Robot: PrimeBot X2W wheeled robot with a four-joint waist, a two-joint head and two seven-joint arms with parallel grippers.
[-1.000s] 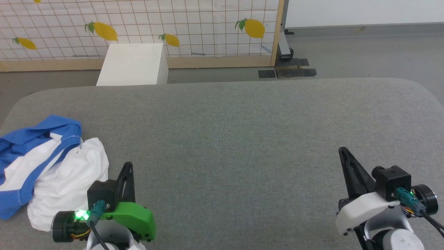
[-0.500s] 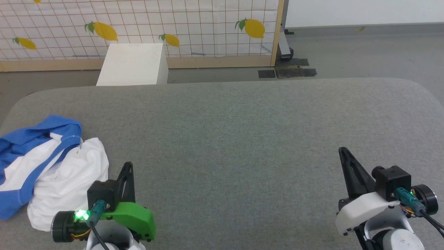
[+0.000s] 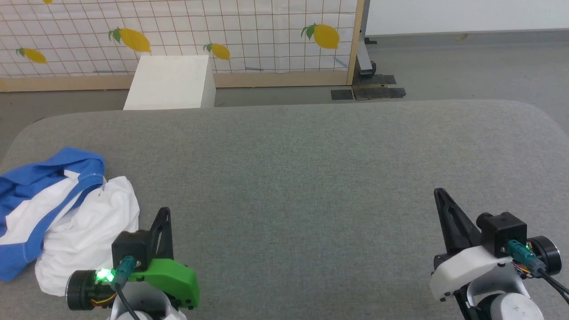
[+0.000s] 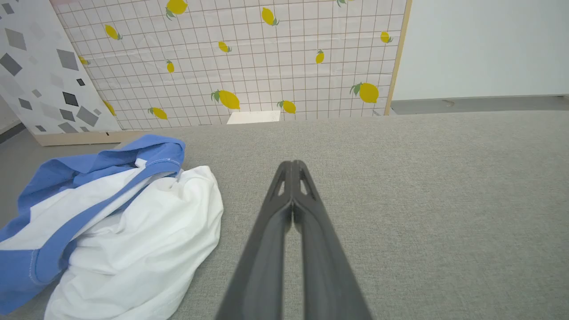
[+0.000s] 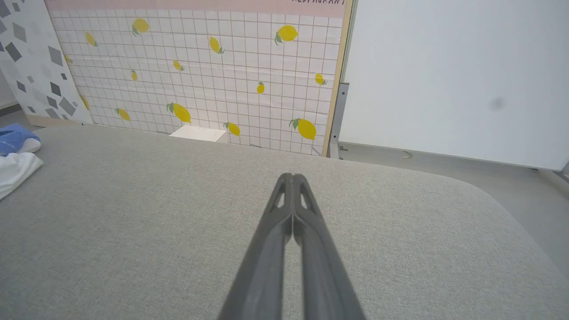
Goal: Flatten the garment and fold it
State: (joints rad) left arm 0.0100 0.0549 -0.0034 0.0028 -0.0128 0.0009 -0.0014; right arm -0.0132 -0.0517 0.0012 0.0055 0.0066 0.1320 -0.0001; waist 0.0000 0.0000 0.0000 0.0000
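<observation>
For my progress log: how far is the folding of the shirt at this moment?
Done: nothing yet. The garment lies in a crumpled heap at the left side of the grey table. In hand: nothing; the left gripper, beside the heap, and the right gripper, far from it, are both shut and empty. Left: grasp it, spread it flat, then fold.

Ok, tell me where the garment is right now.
In the head view the garment lies crumpled at the left edge of the grey surface, just left of the left hand.
</observation>
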